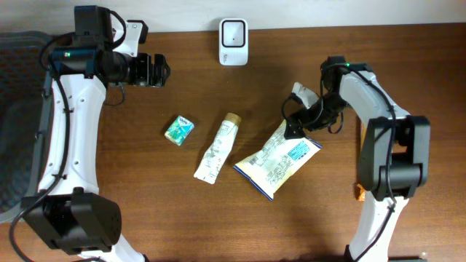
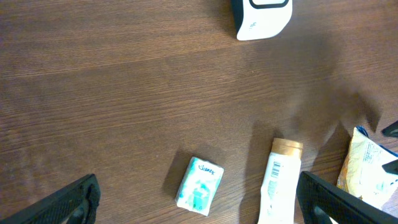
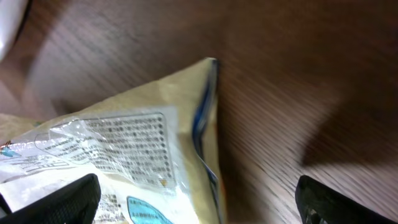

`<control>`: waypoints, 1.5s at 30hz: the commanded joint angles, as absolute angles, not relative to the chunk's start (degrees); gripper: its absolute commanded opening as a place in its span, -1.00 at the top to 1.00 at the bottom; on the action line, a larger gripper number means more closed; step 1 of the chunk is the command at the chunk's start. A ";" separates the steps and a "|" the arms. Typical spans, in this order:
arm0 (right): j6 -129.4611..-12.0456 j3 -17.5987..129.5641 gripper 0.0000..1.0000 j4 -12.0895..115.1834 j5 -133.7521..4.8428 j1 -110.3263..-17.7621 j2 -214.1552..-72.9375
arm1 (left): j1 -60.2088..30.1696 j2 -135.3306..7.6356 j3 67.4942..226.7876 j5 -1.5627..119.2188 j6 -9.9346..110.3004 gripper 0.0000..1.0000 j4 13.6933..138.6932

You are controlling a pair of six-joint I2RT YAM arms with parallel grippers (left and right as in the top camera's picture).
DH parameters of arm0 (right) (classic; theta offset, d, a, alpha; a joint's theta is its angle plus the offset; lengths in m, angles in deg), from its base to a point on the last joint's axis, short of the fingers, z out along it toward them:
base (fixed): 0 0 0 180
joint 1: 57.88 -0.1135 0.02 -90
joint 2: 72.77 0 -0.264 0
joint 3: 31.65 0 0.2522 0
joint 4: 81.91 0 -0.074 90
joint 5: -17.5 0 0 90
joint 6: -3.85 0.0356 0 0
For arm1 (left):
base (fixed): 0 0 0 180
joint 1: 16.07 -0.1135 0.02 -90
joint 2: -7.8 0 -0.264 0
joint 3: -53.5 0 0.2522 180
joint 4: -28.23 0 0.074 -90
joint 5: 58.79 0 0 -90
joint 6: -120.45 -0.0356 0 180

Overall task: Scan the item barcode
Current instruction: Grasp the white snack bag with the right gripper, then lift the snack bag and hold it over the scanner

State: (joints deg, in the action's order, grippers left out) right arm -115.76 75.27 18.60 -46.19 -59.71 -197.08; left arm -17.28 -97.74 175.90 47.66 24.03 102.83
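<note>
The table [image 1: 145,189] carries five things, all lying apart from one another. The bag [image 1: 277,161] lies flat right of centre and the tube [image 1: 218,149] is near its left side. The scanner [image 1: 232,40] stands at the far edge, and the pack [image 1: 178,129] is furthest left.

The step in hand looks like picking up the bag, since it is the item under the right gripper [image 1: 297,124]. To do it well, the jaws should close on the bag's upper corner or seam, clear of the printed panel, so nothing covers the code. The film looks slick and the bag may sag, so the grip needs to be firm before lifting. The printed face should then be turned toward the scanner's window. Where the barcode sits cannot be read here.

The right gripper is spread wide, with its fingers [image 3: 62,202] at the lower corners of the wrist view. The bag's corner lies between and beneath them. It grips nothing; whether a finger brushes the film I cannot tell.

The left gripper [image 1: 162,70] is also spread wide and empty. It hovers over bare wood left of the scanner, well apart from the bag.
</note>
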 commanded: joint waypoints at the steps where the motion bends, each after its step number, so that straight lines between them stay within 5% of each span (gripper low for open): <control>1: -120.28 75.21 -1.00 17.16 -42.39 -61.30 -199.42 | -17.63 -97.61 176.17 47.72 23.09 -0.98 102.76; 8: -117.99 61.65 -0.58 22.51 -42.26 -63.60 -200.58 | -17.63 -97.61 176.17 47.72 23.09 -0.98 102.76; 11: -111.45 58.22 0.28 26.36 -42.00 -63.60 -200.58 | -17.63 -97.61 176.17 47.72 23.09 -0.98 102.76; 14: -111.10 58.22 0.40 26.36 -36.01 -63.68 -200.58 | -17.63 -97.61 176.17 47.72 23.09 -0.98 102.76; 16: -110.07 58.22 0.89 26.53 -36.01 -63.92 -200.58 | -17.59 -97.61 176.17 47.72 23.09 -0.98 102.76; 20: -108.72 62.90 0.92 19.78 -27.18 -61.76 -198.42 | -17.59 -97.61 176.17 47.72 23.09 -0.98 102.76; 23: -112.43 73.11 0.92 9.53 -20.01 -57.37 -185.37 | -17.59 -97.61 176.17 47.72 23.09 -0.98 102.76; 27: -104.02 78.31 0.92 11.56 -16.82 -53.94 -169.11 | -17.63 -97.61 176.17 47.72 23.09 -0.98 102.76; 31: -87.36 78.46 0.92 25.33 -34.28 -55.36 -160.08 | -17.59 -97.61 176.17 47.72 23.09 -0.98 102.76; 35: -83.78 78.44 0.92 41.15 -58.74 -65.52 -159.69 | -17.63 -97.61 176.17 47.70 23.09 -0.98 102.76; 40: -109.02 78.44 0.92 74.70 -96.22 -80.40 -174.16 | -17.63 -97.61 176.17 47.72 23.09 -0.98 102.76; 45: -142.27 78.44 0.92 109.02 -110.28 -85.06 -192.80 | -17.74 -97.61 176.17 47.72 23.09 -0.98 102.76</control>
